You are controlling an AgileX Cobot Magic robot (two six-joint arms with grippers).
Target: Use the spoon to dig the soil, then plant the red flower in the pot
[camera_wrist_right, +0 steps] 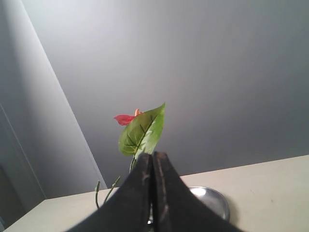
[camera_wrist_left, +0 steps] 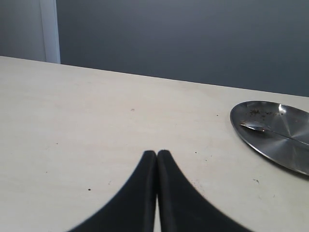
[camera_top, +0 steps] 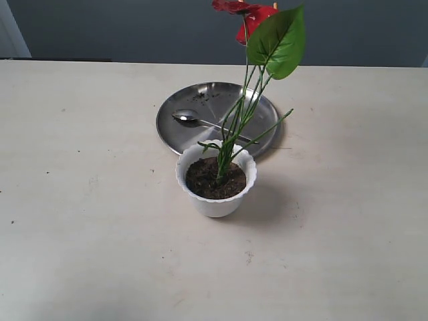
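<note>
Claws are resting pressed together and empty: left claw (camera_wrist_left: 157, 157), right claw (camera_wrist_right: 152, 157). Beyond them, the red flower (camera_top: 257, 19) is standing rooted in the soil (camera_top: 204, 180) filling the pot (camera_top: 215, 204), while the spoon (camera_top: 190, 118) is lying on the steel plate (camera_top: 180, 107) behind, seemingly parked so crumbs stay off the desk (camera_top: 80, 200).

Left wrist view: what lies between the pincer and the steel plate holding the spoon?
Only bare table with a few dark specks. The shut left pincer sits apart from the steel plate, where the spoon lies; the left wrist view shows this.
</note>
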